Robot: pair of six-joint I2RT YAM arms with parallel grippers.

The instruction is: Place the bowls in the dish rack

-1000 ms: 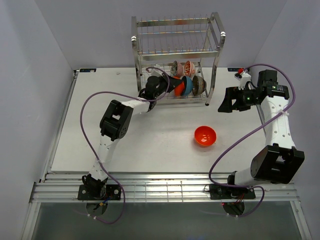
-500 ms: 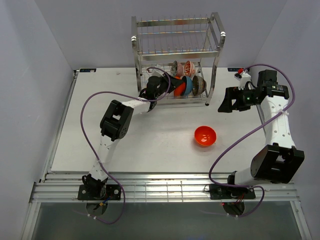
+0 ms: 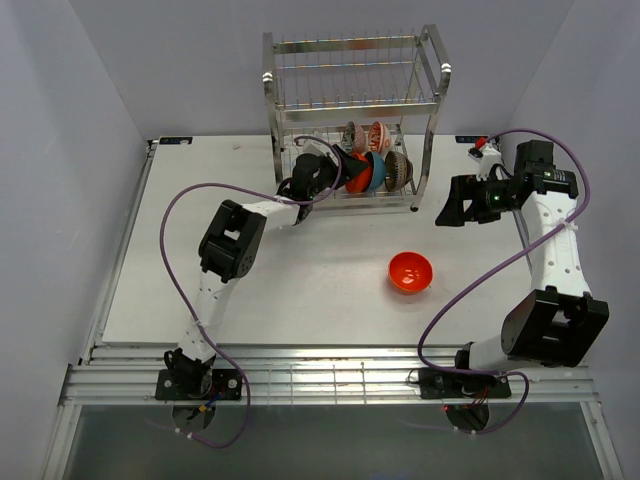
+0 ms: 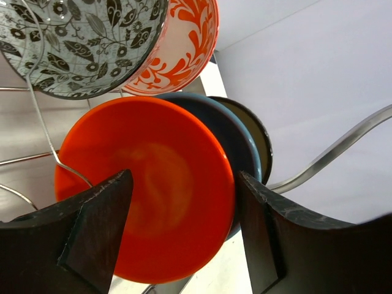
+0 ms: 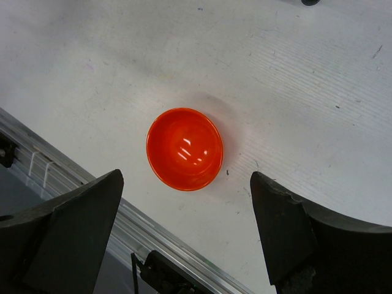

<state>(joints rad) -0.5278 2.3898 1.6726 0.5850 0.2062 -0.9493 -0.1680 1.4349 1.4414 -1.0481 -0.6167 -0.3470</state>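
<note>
The white table point(image 3: 200, 290) carries everything, with the two arms bolted at its near edge. At the far edge stands the dish rack point(image 3: 352, 104), a tall two-tier frame of shiny wire on four posts. Its lower tier holds bowls set on edge.

The left arm point(image 3: 228, 245) reaches across the table into that lower tier. The right arm point(image 3: 555, 250) is raised over the right side of the table, well apart from the rack.

In the lower tier, a leaf-patterned bowl point(image 4: 79, 43) and a red-and-white bowl point(image 4: 190, 43) sit side by side. In front of them stand an orange bowl point(image 4: 153, 190), a blue bowl point(image 4: 236, 138) and a brown bowl point(image 4: 260, 138), one behind another. An orange-red bowl point(image 3: 410, 271) sits upright on the table, near the rack's front right and outside it.

The left claw point(image 4: 184, 177) is spread wide, a finger on either side of the orange bowl, gripping nothing. The right claw point(image 5: 185, 177) is also wide apart and empty, high above the orange-red bowl.
</note>
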